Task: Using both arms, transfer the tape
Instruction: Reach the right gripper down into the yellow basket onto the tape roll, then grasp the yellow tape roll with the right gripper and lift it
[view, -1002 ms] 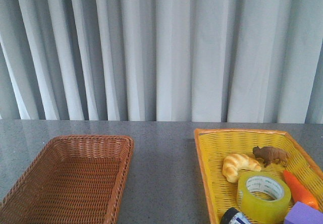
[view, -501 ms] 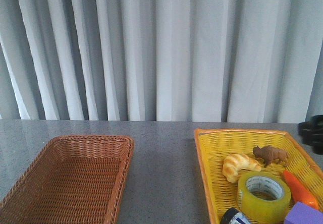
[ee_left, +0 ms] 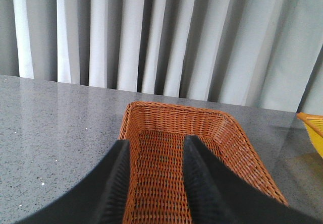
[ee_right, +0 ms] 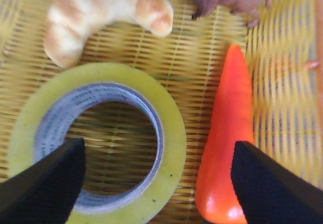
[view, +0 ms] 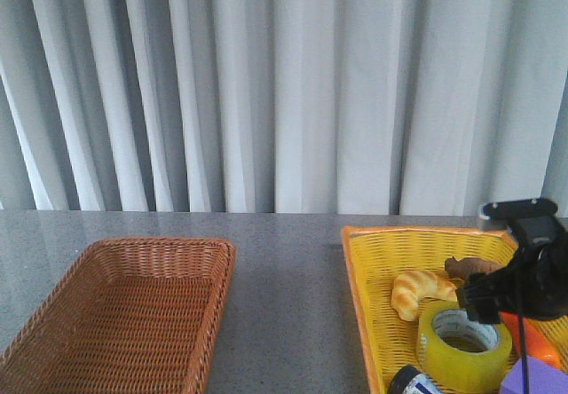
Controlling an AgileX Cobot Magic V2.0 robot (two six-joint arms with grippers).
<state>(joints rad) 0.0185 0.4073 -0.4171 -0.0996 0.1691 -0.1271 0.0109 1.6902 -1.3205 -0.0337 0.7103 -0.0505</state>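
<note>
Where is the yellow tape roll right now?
In the front view the tape lies flat in the yellow basket on the right side of the table, just in front of the croissant and beside the orange carrot.

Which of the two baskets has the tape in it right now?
The yellow basket on the robot's right; the tape lies flat in it beside the croissant. The brown wicker basket on the left holds nothing.

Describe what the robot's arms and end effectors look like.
The right arm is black and bulky, with a black block on top and a thin black cable hanging below. The right end effector has broad, matte black fingers with rounded edges. The left end effector has similar smooth black fingers. No markings are visible.
</note>
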